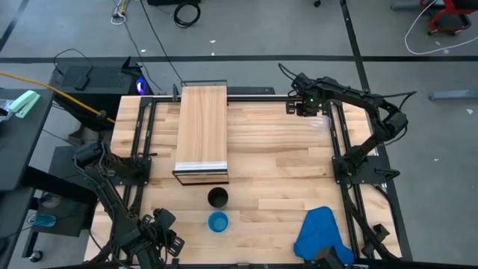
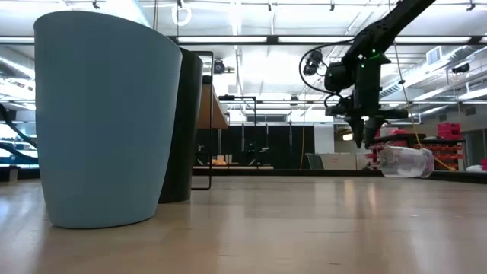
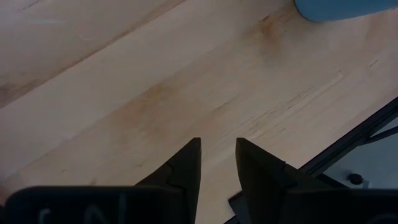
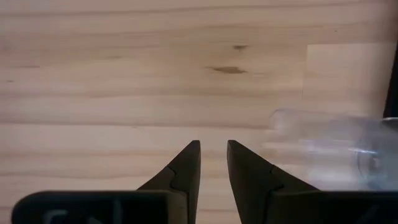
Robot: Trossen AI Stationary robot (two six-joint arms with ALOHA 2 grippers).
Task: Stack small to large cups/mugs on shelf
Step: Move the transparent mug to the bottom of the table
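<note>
Overhead, the right gripper (image 1: 305, 109) is hanging above the far right part of the table (image 1: 276, 164), pointing down, with its fingers (image 4: 186, 168) standing a narrow gap apart and pinching nothing. The clear cup (image 1: 321, 122) is lying on its side just beside it, toward the table's right edge; in the low view the gripper (image 2: 364, 142) is hovering above the wood with the clear cup (image 2: 405, 161) tipped over right next to it, apart from the fingertips.

The left gripper (image 1: 166, 240) is waiting at the near left corner of the table, its fingers (image 3: 186, 168) likewise slightly spread and empty, aiming at bare wood with the blue cup's rim (image 3: 339, 7) showing ahead.

The black cup (image 1: 217, 197) is standing upright just in front of the shelf (image 1: 202, 131), and the blue cup (image 1: 218, 222) is standing upright just nearer than that. The shelf is lying lengthwise on the table's left-centre, with nothing on top. A blue cloth (image 1: 320, 233) is sitting crumpled near the near right corner.
</note>
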